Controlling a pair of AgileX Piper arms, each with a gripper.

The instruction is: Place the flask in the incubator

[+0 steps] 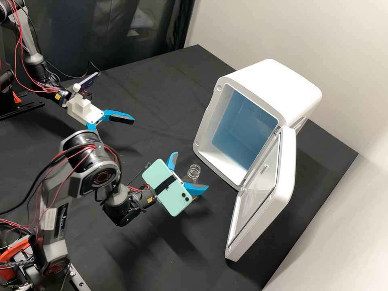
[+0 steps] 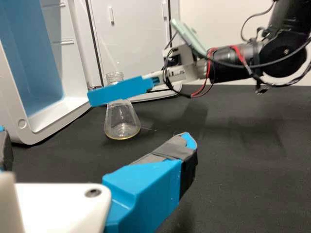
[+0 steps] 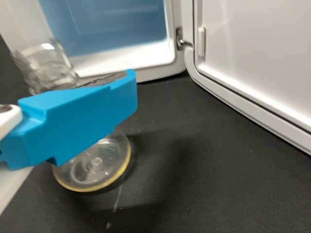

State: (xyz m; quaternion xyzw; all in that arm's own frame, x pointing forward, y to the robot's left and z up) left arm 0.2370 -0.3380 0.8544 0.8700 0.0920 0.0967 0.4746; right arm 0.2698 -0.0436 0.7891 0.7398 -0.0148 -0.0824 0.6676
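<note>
Right end effector [image 1: 190, 173] released, fingers straddling neck of upright Erlenmeyer flask [image 2: 121, 121], open incubator [image 1: 279, 87] just beyond; left end effector [image 1: 112, 122] released, well apart.

I had the left arm [image 1: 29, 44] at ten o'clock, the left gripper [image 1: 110, 123] level, fingers apart, pointing toward three o'clock. The right arm [image 1: 87, 161] stood at seven o'clock, elbow raised, the right gripper [image 1: 190, 171] low at centre, fingers spread wide.
</note>
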